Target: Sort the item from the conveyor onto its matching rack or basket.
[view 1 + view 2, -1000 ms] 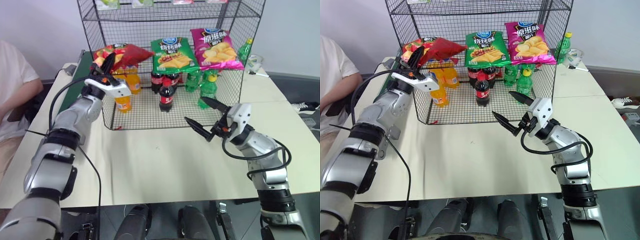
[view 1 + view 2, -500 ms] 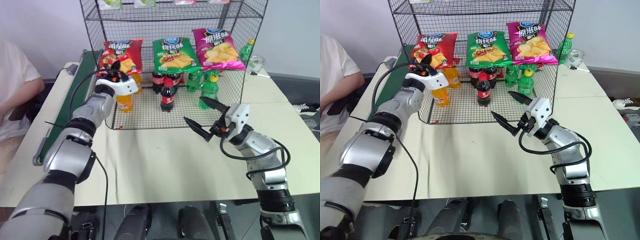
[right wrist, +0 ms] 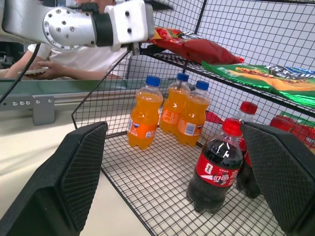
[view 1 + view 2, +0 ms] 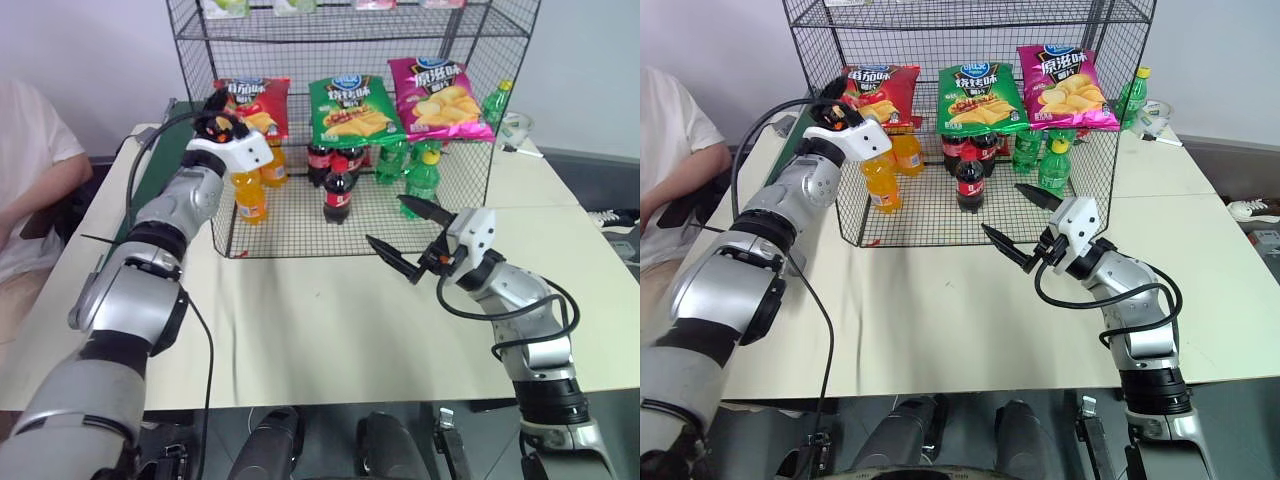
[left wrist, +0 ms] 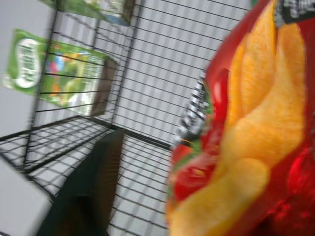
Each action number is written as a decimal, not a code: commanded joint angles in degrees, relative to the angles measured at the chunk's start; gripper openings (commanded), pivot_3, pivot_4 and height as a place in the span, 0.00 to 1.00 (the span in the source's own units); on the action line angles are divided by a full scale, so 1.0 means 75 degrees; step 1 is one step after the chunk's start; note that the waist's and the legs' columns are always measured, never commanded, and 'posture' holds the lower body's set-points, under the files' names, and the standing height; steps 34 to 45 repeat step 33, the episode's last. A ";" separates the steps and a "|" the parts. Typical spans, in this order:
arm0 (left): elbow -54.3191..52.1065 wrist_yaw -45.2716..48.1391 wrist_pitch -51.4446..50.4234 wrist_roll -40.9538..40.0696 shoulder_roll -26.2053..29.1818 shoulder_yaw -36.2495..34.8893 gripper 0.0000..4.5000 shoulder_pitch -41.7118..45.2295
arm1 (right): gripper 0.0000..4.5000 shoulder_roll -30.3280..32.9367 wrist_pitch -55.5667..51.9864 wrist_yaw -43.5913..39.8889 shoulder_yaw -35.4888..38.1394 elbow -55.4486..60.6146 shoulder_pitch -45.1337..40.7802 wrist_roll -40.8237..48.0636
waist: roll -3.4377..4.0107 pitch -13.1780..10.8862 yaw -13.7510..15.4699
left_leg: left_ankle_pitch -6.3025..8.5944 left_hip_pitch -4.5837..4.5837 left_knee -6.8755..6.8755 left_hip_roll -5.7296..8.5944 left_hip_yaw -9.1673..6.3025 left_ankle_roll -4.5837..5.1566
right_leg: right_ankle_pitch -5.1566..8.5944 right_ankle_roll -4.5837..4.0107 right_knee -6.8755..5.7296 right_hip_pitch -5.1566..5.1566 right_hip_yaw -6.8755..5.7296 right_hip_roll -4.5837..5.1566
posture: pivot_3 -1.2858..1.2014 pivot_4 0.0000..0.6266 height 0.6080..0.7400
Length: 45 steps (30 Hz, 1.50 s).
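The red chip bag (image 4: 256,98) lies flat on the left end of the wire rack's (image 4: 482,180) middle tier, next to a green and a pink bag. My left gripper (image 4: 220,110) is at the bag's near left corner. It is open, with its fingers spread on either side of the bag's edge. The bag (image 5: 256,123) shows very close in the left wrist view. My right gripper (image 4: 385,220) hovers open and empty over the table in front of the rack. The dark green conveyor (image 3: 49,87) runs along the table's left side, behind my left arm.
On the middle tier lie a green chip bag (image 4: 350,105) and a pink chip bag (image 4: 440,92). Orange bottles (image 4: 250,190), cola bottles (image 4: 338,190) and green bottles (image 4: 420,170) stand on the rack's bottom tier. A person in white (image 4: 30,170) sits at the far left.
The left arm carried the folded red bag into the middle tier. The bag now lies flat there and the left gripper has opened. The right arm has not moved.
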State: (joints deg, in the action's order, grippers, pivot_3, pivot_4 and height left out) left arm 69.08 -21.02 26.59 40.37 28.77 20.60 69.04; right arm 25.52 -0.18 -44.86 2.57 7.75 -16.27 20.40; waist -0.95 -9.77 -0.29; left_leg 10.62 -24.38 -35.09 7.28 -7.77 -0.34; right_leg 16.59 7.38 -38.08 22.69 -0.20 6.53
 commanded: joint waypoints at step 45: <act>-0.9132 0.8973 -0.4094 -0.9446 0.2578 -0.6533 0.90 -1.0196 | 1.00 0.2352 -0.0037 -0.1946 0.1920 -0.0135 0.1556 0.0891 | 0.0044 -0.0006 0.0121 | 0.0032 0.0013 0.0014 -0.0028 0.0021 0.0000 | 0.0030 -0.0074 0.0048 -0.0015 0.0027 0.0035 | 0.52 0.24 1.00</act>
